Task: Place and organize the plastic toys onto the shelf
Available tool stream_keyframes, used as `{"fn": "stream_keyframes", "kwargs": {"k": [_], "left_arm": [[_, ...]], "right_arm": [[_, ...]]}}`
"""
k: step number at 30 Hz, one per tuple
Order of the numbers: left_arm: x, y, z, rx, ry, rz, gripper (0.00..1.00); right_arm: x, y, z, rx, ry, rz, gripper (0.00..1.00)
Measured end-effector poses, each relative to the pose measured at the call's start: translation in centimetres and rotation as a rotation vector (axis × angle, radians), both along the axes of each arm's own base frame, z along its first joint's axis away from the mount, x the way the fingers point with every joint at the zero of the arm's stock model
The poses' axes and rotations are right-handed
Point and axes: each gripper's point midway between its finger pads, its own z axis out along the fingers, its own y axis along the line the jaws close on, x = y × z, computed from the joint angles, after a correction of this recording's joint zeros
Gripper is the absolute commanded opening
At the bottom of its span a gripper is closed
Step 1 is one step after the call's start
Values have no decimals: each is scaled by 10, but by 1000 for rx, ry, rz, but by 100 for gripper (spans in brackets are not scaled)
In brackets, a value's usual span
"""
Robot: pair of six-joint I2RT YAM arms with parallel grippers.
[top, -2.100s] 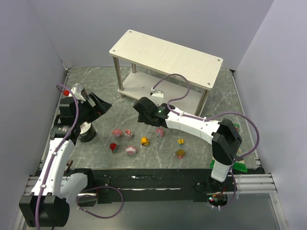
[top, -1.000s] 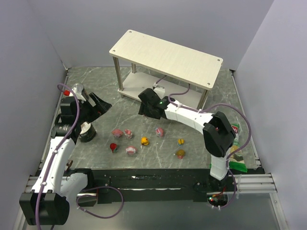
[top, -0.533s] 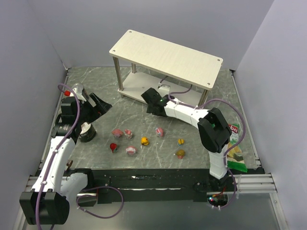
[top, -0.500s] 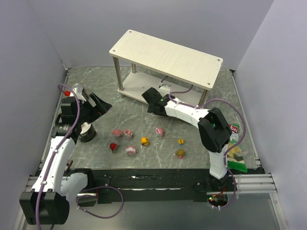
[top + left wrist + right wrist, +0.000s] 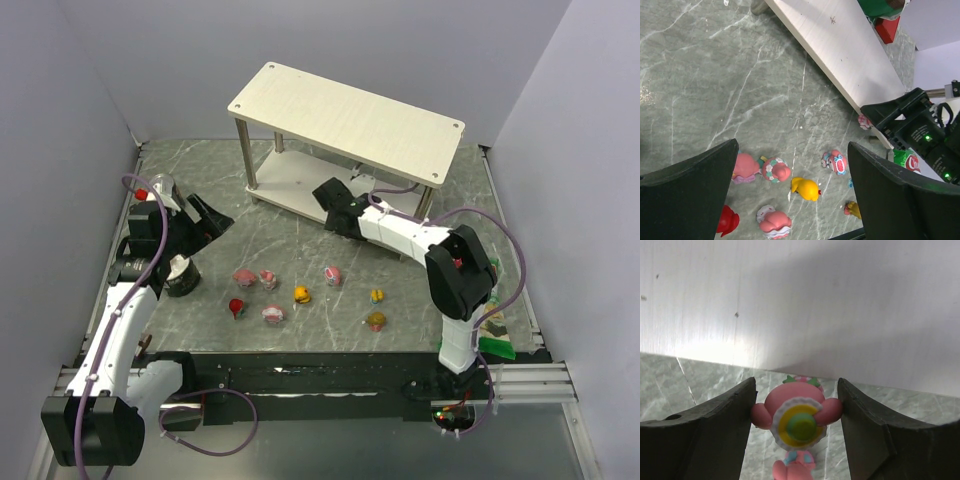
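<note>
The shelf (image 5: pixel 345 110) stands at the back; its lower board shows in the right wrist view (image 5: pixel 800 300) and the left wrist view (image 5: pixel 840 45). My right gripper (image 5: pixel 326 192) is shut on a pink-and-white toy (image 5: pixel 796 420) and holds it at the front edge of the lower board. Several toys lie on the table: pink ones (image 5: pixel 243 275), (image 5: pixel 268 279), (image 5: pixel 333 274), (image 5: pixel 274 314), a red one (image 5: pixel 237 306), an orange-yellow one (image 5: pixel 301 295), a yellow-blue one (image 5: pixel 377 295) and a brown-pink one (image 5: pixel 376 321). My left gripper (image 5: pixel 205 215) is open and empty, left of the toys (image 5: pixel 806 188).
A metal can (image 5: pixel 181 275) stands beside the left arm and another (image 5: pixel 165 187) behind it. A green chips bag (image 5: pixel 495 320) lies at the right edge by the right arm's base. Grey walls close in both sides.
My right arm has carried the pink toy from above the table's middle down and to the right, to the shelf's lower board. The left arm has stayed still.
</note>
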Motion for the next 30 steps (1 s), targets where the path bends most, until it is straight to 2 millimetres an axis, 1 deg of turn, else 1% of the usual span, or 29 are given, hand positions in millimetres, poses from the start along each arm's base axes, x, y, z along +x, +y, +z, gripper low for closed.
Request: {"fn": "stream_keyframes", "kwargs": {"k": [8,11,15,20,26,30], "left_arm": [[2,0,-2,0,4,0,96],[3,0,-3,-1,4,0,96],[4,0,-5,0,12,0,96],[5,0,-7,-1,18,0,97],[7,0,-10,-1,28,0,96],[8,0,-12,-1,32,0,96]], "right_arm": [[0,-24,9,-7,-24,-60,0],[3,-31,10,-17,-33,-78,0],[2,-39,7,-32,-36,-92,0],[3,-44,7,-39,-41,-102,0],[6,-59,7,-58,-53,-136,0],[5,-70,6,-67,-62,-157,0]]}}
